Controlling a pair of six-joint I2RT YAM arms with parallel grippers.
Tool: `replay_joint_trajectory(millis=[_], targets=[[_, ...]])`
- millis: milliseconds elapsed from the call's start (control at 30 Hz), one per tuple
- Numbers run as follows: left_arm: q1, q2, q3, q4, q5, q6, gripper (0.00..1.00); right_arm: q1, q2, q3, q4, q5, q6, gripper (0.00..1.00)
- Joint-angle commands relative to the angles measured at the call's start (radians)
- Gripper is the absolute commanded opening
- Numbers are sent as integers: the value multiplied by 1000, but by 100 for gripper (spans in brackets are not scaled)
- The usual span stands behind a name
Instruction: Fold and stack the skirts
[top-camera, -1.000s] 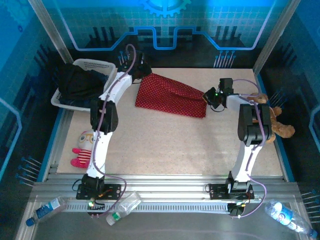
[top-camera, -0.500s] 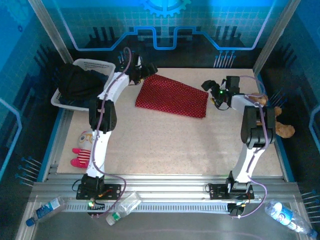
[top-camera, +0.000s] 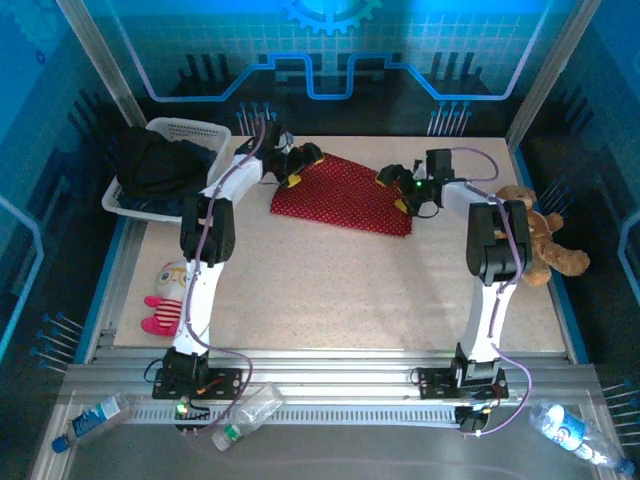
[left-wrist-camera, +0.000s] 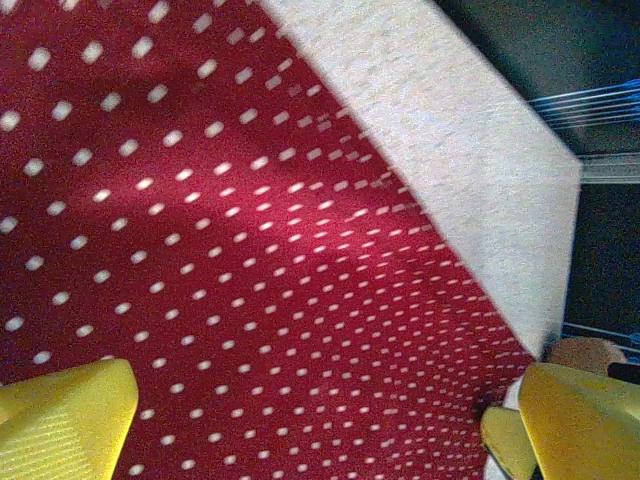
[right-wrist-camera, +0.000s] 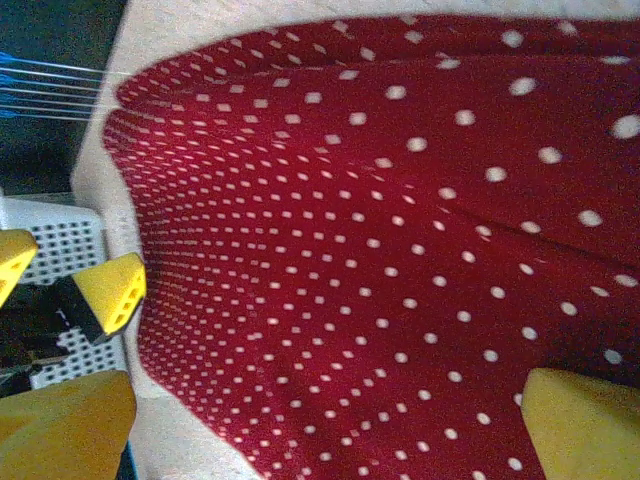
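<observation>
One red, white-dotted cloth skirt flat on beige table; two tools, left gripper and right gripper, spread wide, empty, over its ends.

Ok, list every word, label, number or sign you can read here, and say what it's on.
Nothing is legible.
Blue label on the clear plastic bottle at near left: too small to read.
Blue label on the clear plastic bottle at near right: too blurred to read.
Blue back wall: a gear outline and lines, no letters.
Red cloth skirt with white dots: no print.
</observation>
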Motion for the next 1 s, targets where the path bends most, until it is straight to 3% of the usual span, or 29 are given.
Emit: replay_joint_trajectory(millis=[0, 133, 367, 767, 967], targets=[[-3, 30, -57, 1, 2, -26, 99, 2, 50, 30, -83, -9, -26, 100], [-3, 11, -139, 27, -7, -25, 99, 6, 90, 53, -121, -87, -68, 100], [-3, -88, -338, 104, -25, -19, 99, 21, 64, 27, -211, -98, -170, 100], [-3, -434, -883, 298, -43, -63, 99, 74, -107, -202, -249, -122, -237, 100], [-3, -662, -1007, 239, -73, -66, 99, 106, -268, -303, -261, -64, -217, 100]])
